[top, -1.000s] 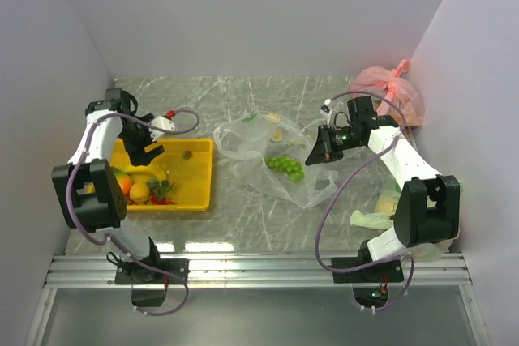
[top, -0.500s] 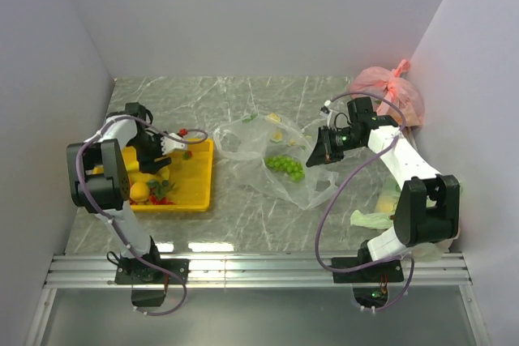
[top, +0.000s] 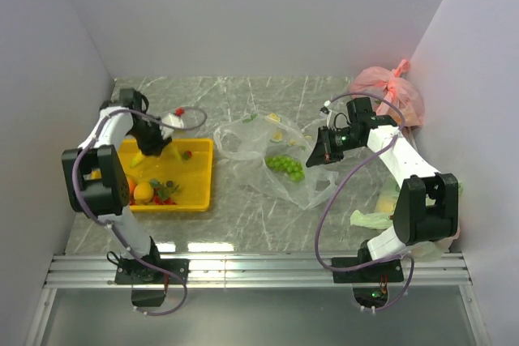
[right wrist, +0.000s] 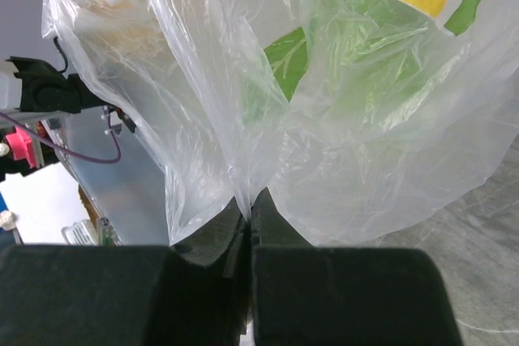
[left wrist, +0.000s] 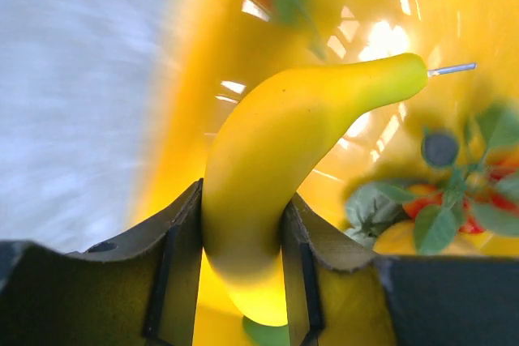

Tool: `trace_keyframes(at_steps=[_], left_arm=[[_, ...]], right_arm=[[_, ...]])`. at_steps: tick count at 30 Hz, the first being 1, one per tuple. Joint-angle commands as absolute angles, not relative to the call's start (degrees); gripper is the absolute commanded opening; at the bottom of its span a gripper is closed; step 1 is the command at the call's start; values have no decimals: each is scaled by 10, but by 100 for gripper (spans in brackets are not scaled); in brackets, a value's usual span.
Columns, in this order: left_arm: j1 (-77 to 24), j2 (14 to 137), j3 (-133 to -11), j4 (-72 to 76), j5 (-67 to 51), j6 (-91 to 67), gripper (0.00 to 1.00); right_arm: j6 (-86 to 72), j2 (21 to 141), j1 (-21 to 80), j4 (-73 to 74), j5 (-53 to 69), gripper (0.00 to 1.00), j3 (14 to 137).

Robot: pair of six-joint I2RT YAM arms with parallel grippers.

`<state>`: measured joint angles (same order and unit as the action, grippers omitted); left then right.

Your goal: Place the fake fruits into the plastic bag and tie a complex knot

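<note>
Banana (left wrist: 284,168) is showing plain yellow, shading darker toward its lower end. Tray (top: 203,180), at 9 o'clock in the overhead view, is reading bright yellow. Inside it, a round fruit (top: 143,192) is showing orange-yellow and the berries (top: 186,154) red. Plastic bag (right wrist: 203,103) is appearing clear and colourless, with green and yellow patches showing through the film. Grape bunch (top: 285,165) is showing light green. Table (top: 259,216) is presenting grey marble with white veining. Knotted bag (top: 389,91) at 2 o'clock is reading pink.

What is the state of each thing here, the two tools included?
left tool: closed on the banana
banana: gripped, over the yellow tray
right tool: shut, pinching the plastic bag
plastic bag: untied, lying on the table
grape bunch: inside the plastic bag
yellow tray: holds other fruits
pink bag: top knotted
</note>
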<state>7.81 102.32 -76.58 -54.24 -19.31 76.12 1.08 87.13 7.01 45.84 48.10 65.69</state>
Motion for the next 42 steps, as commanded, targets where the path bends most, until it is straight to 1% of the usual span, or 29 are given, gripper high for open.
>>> trace_keyframes(at_steps=[1,3,5,6,7,8,9,10,11,13,16,19,20,21,26,29,35,36,37,38,40,41,42], left_arm=[[48,937,-861,-558,-285,615,1],[12,910,-897,-519,-280,507,1],[-17,872,-915,-478,-291,448,1],[-50,854,-910,-442,-287,366,1],[-69,837,-889,-354,-286,333,0],[-89,799,-873,-312,-289,306,0],[-136,782,-857,-226,-288,267,0],[-161,756,-825,-190,-289,251,0],[-210,750,-811,-163,-297,230,1],[-263,750,-788,-100,-280,208,4],[-343,780,-766,-46,-259,160,6],[-402,807,-720,70,-251,126,11],[-415,817,-706,129,-248,122,12],[-438,824,-694,152,-247,127,15],[-468,888,-664,197,-249,154,15],[-467,912,-658,170,-245,213,13],[-425,909,-653,12,-270,294,13],[-415,911,-655,2,-268,307,13],[-415,914,-661,-40,-262,319,15],[-414,925,-667,-54,-258,343,18],[-414,938,-700,-82,-248,354,43],[-415,950,-716,-108,-240,349,59],[-417,954,-732,-115,-230,333,99]], right_arm=[[1,855,73,441,487,0,671],[1,853,73,440,492,0,672],[-18,853,73,437,497,0,671],[-22,853,74,436,501,0,670],[-23,854,74,435,505,0,671],[-25,856,74,437,511,0,671],[-26,857,74,439,514,0,673],[-27,860,73,439,517,0,675],[-30,860,74,441,524,0,675],[-31,860,74,441,533,0,678],[-32,859,74,447,546,0,680],[-34,855,73,450,570,0,677],[-38,855,73,448,574,0,675],[-39,855,73,447,577,0,673],[-41,848,74,452,582,0,674],[-36,844,69,461,577,0,675],[-33,823,38,468,567,0,663],[-33,820,35,468,566,0,658],[-31,816,33,468,567,0,657],[-27,814,33,469,568,0,656],[-26,815,33,468,577,0,656],[-20,818,34,471,579,0,658],[-17,825,33,480,582,0,664]])
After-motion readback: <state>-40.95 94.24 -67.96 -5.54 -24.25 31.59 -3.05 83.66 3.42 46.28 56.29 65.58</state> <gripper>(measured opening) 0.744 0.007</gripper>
